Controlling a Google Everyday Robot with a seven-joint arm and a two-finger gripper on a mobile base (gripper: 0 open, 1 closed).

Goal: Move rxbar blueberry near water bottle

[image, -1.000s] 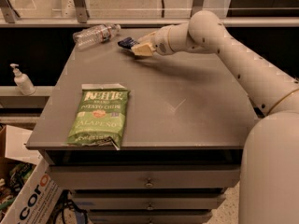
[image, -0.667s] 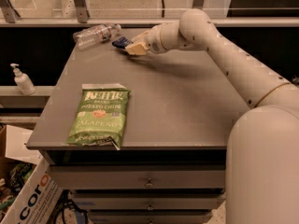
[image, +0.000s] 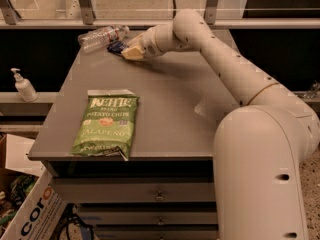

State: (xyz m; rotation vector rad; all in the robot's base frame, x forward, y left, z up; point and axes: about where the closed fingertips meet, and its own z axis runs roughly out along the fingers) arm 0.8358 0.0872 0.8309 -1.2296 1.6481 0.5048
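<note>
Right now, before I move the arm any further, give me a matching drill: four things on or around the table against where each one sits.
Things:
1. water bottle
2. rxbar blueberry
3. jalapeño chip bag
4. pump dispenser bottle

Places:
A. lying flat near the table's front edge
B. off the table, standing to its side
C. on its side at the table's far corner
D. between the water bottle and the claw, which is low over the table's far end

Pairs: 1-C, 2-D, 3-A, 4-B
</note>
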